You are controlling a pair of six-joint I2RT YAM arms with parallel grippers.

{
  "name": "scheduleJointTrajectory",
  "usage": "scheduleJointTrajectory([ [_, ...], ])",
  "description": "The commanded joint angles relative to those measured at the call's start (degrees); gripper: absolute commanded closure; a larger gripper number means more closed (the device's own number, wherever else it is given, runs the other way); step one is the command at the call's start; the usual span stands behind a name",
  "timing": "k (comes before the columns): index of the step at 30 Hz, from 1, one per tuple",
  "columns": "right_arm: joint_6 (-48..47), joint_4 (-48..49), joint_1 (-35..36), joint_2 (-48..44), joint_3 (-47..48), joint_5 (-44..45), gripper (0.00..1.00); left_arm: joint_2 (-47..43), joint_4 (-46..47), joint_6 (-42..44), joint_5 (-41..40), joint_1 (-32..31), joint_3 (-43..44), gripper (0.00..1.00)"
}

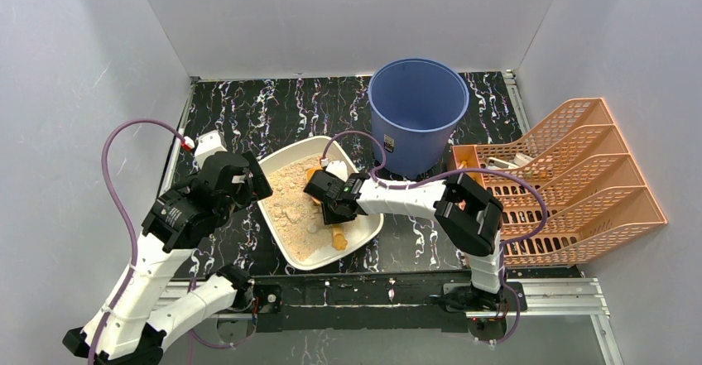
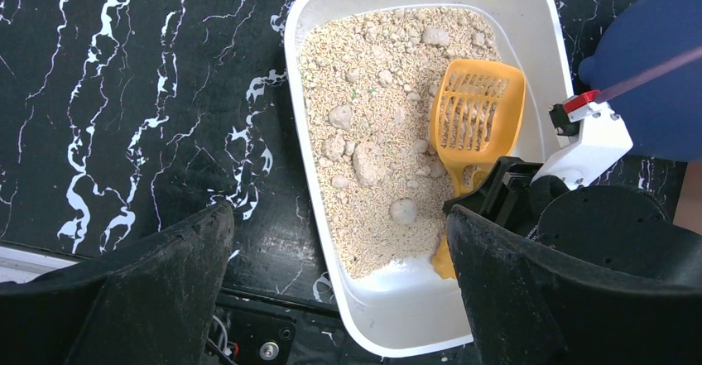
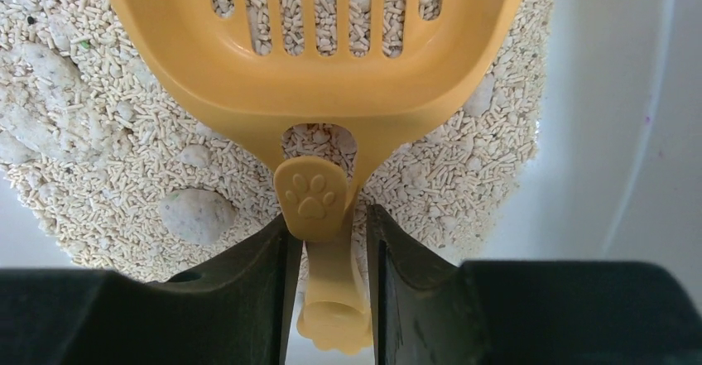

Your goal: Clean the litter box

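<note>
The litter box point(image 1: 308, 259) is a shallow white tray of tan litter with grey clumps point(image 2: 368, 162) in it, lying mid-table. An orange slotted scoop point(image 1: 338, 237) rests in the litter, head pointing away point(image 2: 476, 112). My right gripper point(image 1: 331, 206) reaches into the tray from the right. In the right wrist view its gripper point(image 3: 329, 224) is closing on the scoop point(image 3: 314, 84) at the handle, just behind the paw-print tab. My left gripper point(image 1: 251, 181) hangs open beside the tray's far left corner, with nothing between its fingers point(image 2: 190, 274).
A tall blue bucket point(image 1: 418, 108) stands just behind and to the right of the tray. An orange-pink lattice rack point(image 1: 571, 179) fills the right side. A purple cable loops over the right arm. The tabletop is black marble pattern, with white walls around it.
</note>
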Motion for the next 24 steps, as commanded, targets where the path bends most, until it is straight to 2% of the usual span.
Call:
scheduleJointTrajectory([
  [1, -0.4, 0.7, 0.0, 0.7, 1.3, 2.6, 0.61, -0.3, -0.6, 0.5, -1.9, 0.0, 0.7, 0.02],
  [5, -0.4, 0.6, 0.1, -0.1, 0.8, 3.0, 0.76, -0.2, -0.4, 0.5, -1.8, 0.0, 0.4, 0.02],
  [9, -0.6, 0.3, 0.0, -1.4, 0.3, 3.0, 0.99, -0.1, -0.4, 0.7, -2.4, 0.0, 0.4, 0.02],
  [24, -8.6, 2.0, 0.6, -11.7, -1.3, 0.0, 0.99, 3.4, -1.1, 7.0, -7.8, 0.0, 8.2, 0.02],
])
